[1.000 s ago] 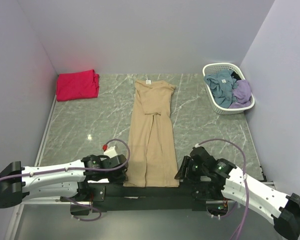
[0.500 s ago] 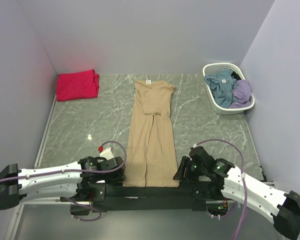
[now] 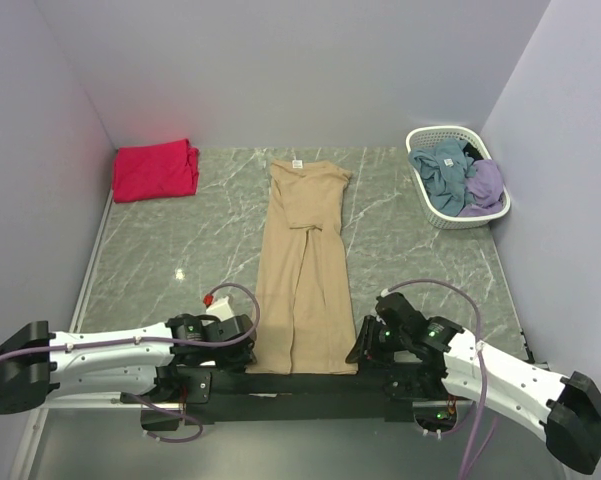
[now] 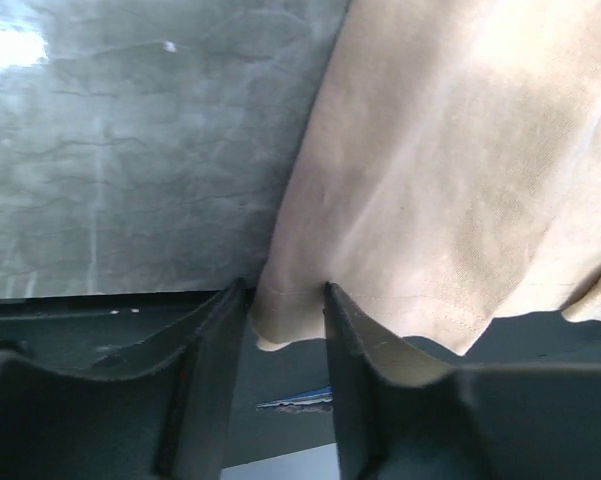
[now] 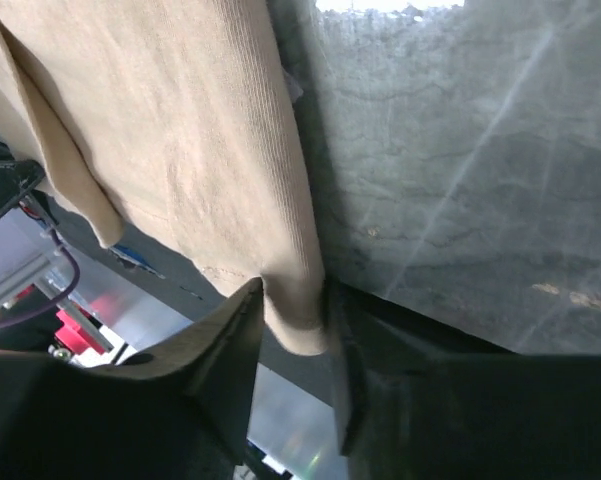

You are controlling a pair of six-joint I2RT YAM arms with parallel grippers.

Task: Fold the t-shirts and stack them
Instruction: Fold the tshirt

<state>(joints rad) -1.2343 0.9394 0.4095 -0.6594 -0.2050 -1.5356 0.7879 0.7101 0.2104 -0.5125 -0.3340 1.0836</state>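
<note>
The tan t-shirt (image 3: 305,265) lies folded into a long narrow strip down the middle of the table, neck label at the far end. Its near hem hangs over the table's front edge. My left gripper (image 3: 250,345) is at the hem's left corner. In the left wrist view its jaws (image 4: 285,300) stand open on either side of that flat corner of tan cloth (image 4: 430,180). My right gripper (image 3: 358,345) is at the right corner, and in the right wrist view (image 5: 295,300) it is closing on a bunched fold of the tan cloth (image 5: 190,150). The red-pink t-shirt (image 3: 156,170) lies folded at the far left.
A white lattice basket (image 3: 450,218) with blue and purple clothes stands at the far right. A black bar (image 3: 300,382) runs along the table's near edge under the hem. Walls close in the table on the left, right and back.
The left gripper has shifted along the near edge and widened its jaws around the hem corner. The right gripper's jaws have closed in on the right hem corner. The shirts have not moved.
</note>
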